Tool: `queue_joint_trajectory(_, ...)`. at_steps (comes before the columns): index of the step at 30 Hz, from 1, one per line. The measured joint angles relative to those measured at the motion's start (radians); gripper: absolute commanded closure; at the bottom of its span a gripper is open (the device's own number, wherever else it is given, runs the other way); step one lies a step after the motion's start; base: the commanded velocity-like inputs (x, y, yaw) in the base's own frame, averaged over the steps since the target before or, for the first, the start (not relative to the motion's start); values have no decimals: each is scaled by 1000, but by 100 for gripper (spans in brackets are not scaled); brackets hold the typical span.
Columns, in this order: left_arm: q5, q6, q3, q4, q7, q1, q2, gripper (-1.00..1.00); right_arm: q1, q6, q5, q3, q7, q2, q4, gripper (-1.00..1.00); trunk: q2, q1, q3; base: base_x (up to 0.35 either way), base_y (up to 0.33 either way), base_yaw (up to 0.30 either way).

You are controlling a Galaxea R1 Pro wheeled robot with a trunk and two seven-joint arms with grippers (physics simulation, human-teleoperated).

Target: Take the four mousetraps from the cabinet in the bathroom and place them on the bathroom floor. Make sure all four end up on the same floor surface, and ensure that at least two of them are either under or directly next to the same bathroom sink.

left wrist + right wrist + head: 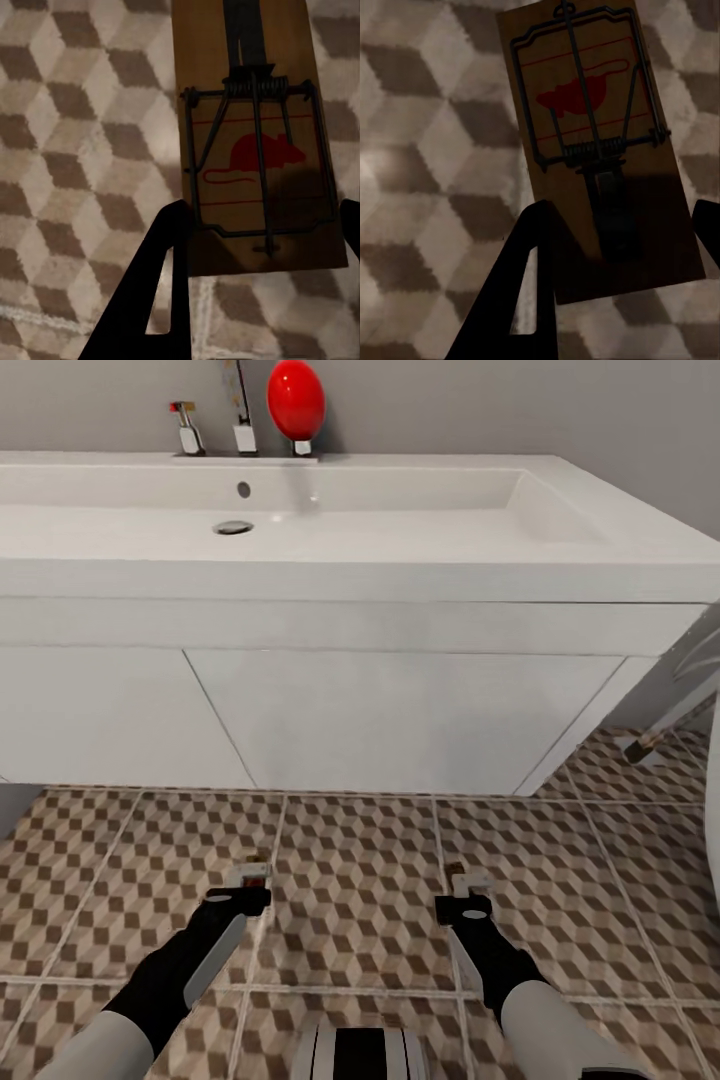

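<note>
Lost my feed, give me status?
Left gripper shut on a mousetrap. Right gripper shut on another mousetrap. Both above floor before sink.

Sink (420,520): you face the white basin on its white vanity unit (400,720), chrome tap (243,420) at the back | left gripper (250,880): it holds a small mousetrap (252,871) over the bathroom floor (350,880) | right gripper (462,887): it holds another mousetrap (460,880) over the tiles.

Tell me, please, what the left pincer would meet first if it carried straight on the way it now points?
Probably the bathroom floor: the left pincer, shut on a mousetrap, points down at the tiles before the vanity unit; depth is unclear.
</note>
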Motion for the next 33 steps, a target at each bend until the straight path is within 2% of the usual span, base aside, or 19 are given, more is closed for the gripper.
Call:
queue_joint_trajectory(4,0,1,27,1,-1,0,0,100,0,0,0,0,0,-1,0,100,0,0,0,320,0,0)
queue_joint_trajectory(13,0,1,43,1,-1,0,-1,100,0,0,0,0,0,-2,0,100,0,0,0,289,0,0)
queue_joint_trajectory(33,0,1,47,1,0,0,-3,100,0,-1,0,0,0,-2,0,100,0,1,0,25,0,0)
